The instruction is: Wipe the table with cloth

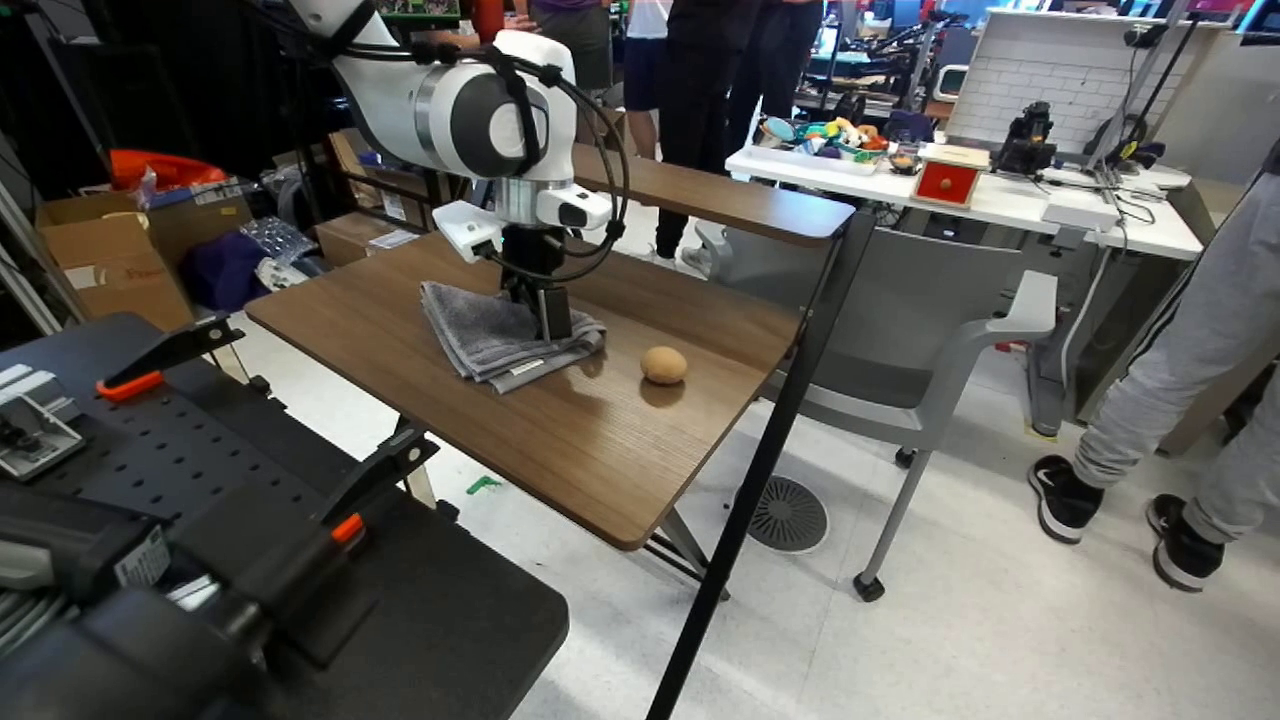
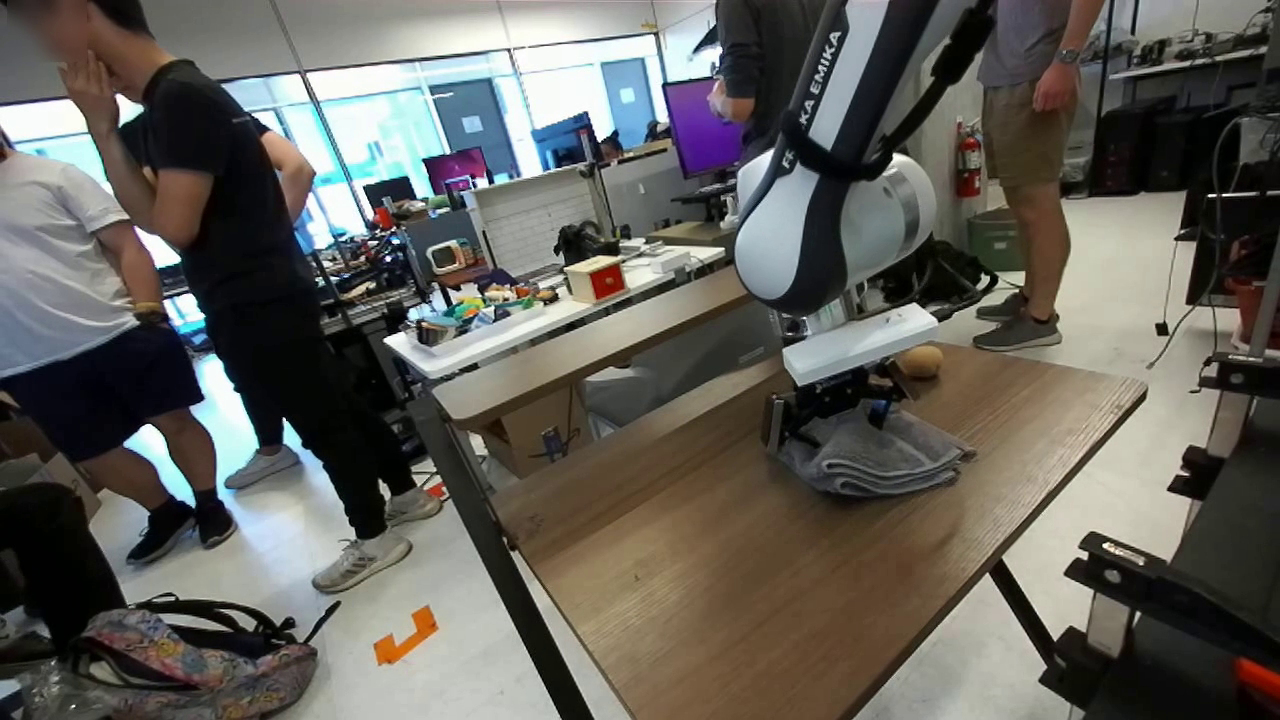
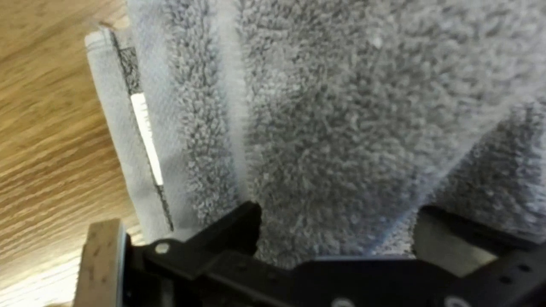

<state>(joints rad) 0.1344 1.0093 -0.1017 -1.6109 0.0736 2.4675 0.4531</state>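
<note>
Gry cloth (image 1: 470,325) on tbl (image 1: 590,450), claw (image 2: 828,415) over (spread)

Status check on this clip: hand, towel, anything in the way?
Hand open, no grip evident. Grey towel folded beneath it on wood-grain table. Tan egg-shaped object near towel, could obstruct wiping.

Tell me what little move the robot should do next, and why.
Probably gently close the hand on the cloth: the jaws stand apart, and in the wrist view grey cloth shows between them. Wiping the table likely needs a grip first.
</note>
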